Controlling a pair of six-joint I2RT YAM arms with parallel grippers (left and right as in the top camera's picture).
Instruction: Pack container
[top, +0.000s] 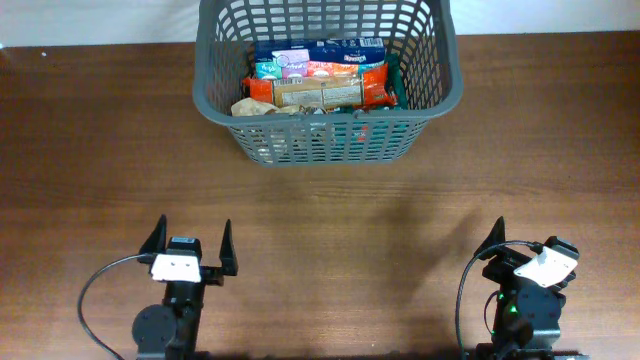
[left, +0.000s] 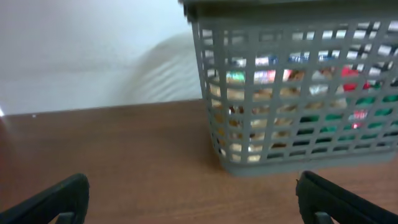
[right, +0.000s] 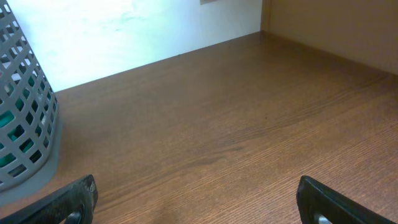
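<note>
Item: container (top: 320, 142), a dark gray lattice basket, upright at the middle of the far edge of the table (top: 100, 150). Contents: several snack packs (top: 318, 75) lying inside, a blue one toward the back. Left gripper (top: 193, 232): at the near edge, jaws spread wide, holding nothing. Right gripper (right: 196, 196): at the near edge toward the right corner, likewise wide and empty. I see no loose goods on the wood. Step, as I judge it: packing finished, or waiting on more stock, so the next move calls only for checking the load. Room: open wood runs from both arms to the basket, which stands close to the far edge.
</note>
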